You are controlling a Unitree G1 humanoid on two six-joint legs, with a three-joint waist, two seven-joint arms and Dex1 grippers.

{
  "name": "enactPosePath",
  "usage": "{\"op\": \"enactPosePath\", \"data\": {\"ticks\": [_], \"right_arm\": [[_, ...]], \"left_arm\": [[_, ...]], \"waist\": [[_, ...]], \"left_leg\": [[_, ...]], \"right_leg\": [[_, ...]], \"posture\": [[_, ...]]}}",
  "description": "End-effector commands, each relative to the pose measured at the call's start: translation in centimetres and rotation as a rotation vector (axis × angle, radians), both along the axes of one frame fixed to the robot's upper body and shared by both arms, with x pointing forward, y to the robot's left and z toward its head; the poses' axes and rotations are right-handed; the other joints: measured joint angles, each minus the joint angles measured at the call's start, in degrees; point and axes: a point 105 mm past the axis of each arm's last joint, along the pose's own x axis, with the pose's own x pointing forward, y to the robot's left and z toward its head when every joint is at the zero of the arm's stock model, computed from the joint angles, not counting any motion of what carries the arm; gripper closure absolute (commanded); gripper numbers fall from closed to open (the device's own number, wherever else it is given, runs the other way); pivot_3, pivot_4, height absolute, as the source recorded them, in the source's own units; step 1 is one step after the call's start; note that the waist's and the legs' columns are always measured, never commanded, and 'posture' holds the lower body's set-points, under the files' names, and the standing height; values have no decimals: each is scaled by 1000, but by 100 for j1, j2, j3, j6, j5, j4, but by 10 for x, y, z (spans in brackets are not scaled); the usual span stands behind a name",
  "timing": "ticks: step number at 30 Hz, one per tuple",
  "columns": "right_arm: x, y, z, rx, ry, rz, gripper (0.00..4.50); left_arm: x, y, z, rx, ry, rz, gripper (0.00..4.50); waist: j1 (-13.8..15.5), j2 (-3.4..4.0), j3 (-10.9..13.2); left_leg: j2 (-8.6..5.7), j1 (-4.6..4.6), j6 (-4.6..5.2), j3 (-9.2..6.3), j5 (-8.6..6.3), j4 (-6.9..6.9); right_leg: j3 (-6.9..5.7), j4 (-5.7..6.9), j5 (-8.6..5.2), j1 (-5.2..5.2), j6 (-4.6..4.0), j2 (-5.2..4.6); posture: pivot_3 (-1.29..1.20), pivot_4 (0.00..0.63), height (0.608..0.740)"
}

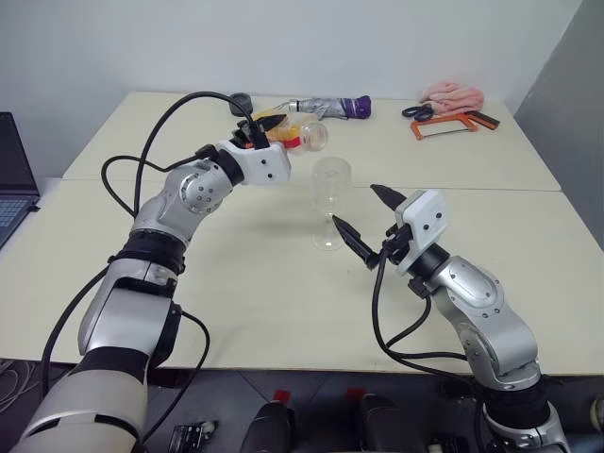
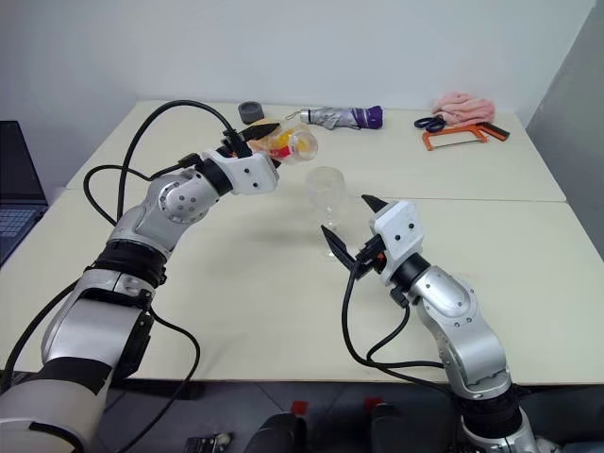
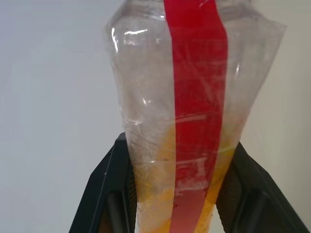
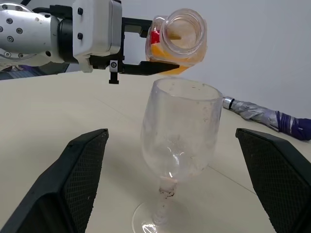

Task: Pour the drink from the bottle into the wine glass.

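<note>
My left gripper [image 1: 276, 132] is shut on the bottle [image 1: 308, 134], a clear plastic one with a red label strip [image 3: 197, 97]. It hangs tipped on its side, and its uncapped mouth [image 4: 183, 30] sits just above the rim of the wine glass [image 1: 330, 200]. The orange drink [image 4: 167, 54] lies along the bottle's lower side; I see no stream falling. The wine glass [image 4: 179, 141] stands upright on the table and looks empty. My right gripper [image 1: 368, 219] is open, with one finger on either side of the glass's stem and foot, well apart from it.
At the back of the cream table [image 1: 236, 283] lie a folded umbrella [image 1: 330, 107], a dark roll of tape [image 1: 242, 100], a pink cloth [image 1: 453, 94] and an orange saw with scissors [image 1: 444, 123]. A laptop [image 1: 14, 179] sits off the left edge.
</note>
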Motion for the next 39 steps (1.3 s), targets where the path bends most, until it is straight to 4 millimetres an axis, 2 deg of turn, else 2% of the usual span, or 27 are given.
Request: {"op": "enactPosePath", "data": {"ticks": [1, 16, 21, 39], "right_arm": [[-2, 2, 9, 0, -33, 2, 0], [2, -4, 3, -20, -21, -32, 0], [2, -4, 2, -24, -20, -34, 0], [1, -3, -2, -27, -11, -32, 0]], "left_arm": [[-4, -1, 29, 6, -112, -18, 2819], [-5, 1, 40, 54, -206, -9, 2819], [-6, 1, 41, 74, -229, -11, 2819], [-9, 1, 53, 140, -320, -8, 2819]], "waist": [[0, 0, 0], [-3, 0, 0], [-4, -1, -1], [-6, -1, -1]], "left_leg": [[0, 0, 0, 0, 0, 0], [0, -23, -2, 3, 1, 2], [-4, -75, -23, 7, 13, 21], [-4, -77, -24, 9, 14, 23]], "right_leg": [[0, 1, 0, 0, 0, 0], [1, 9, 0, -25, 0, 0], [5, 47, 1, -88, -1, -4], [4, 57, 1, -94, -1, -3]], "posture": [[0, 150, 740], [0, 150, 740], [0, 150, 740], [0, 150, 740]]}}
